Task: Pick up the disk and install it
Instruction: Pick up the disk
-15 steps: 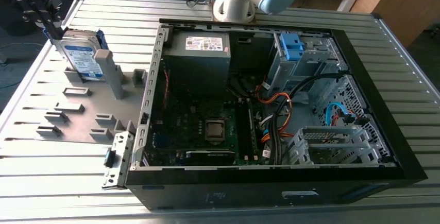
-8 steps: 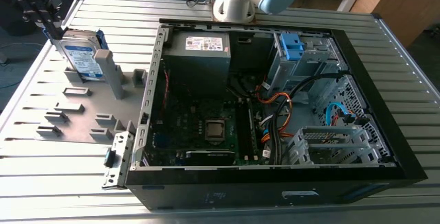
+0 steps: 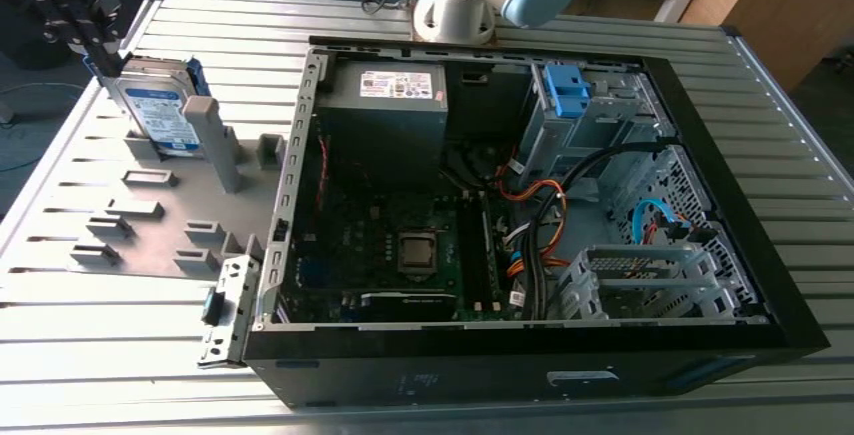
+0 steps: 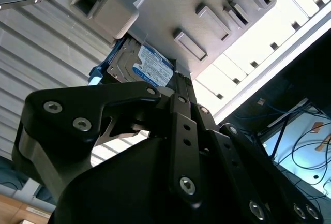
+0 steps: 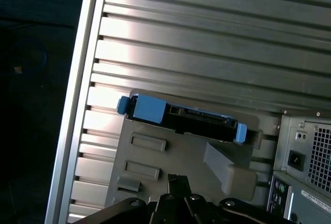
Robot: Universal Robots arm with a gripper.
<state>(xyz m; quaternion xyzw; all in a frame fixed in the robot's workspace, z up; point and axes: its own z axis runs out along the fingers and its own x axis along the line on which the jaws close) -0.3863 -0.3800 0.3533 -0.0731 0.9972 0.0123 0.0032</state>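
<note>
While I watch from far away, the disk [image 3: 158, 107] stands up on its edge in a grey holder plate [image 3: 80, 195], at the exterior view's left of the open computer case [image 3: 747, 205]. The disk is a flat silver box with a white and blue sticker on its wide face. It has blue plastic along its sides. In the first wrist view I see it from the thin edge, dark in the middle, and I count two blue ends, one at each tip. A tall grey post [image 3: 214, 140] on the plate stands just beside the disk. The plate lies on a metal table [image 3: 107, 325] with long ribs. The gripper [image 3: 100, 55] hangs just over the top corner of the disk. The gripper is closed, and I cannot tell if it touches the disk. Now I count. There is one disk, one gripper, one holder plate and one computer case. Inside the case I see one grey power box [image 3: 387, 105] with a white sticker and one blue plastic bracket [image 3: 567, 90] near the far wall. One robot arm [image 3: 461, 0] rises behind the case.
</note>
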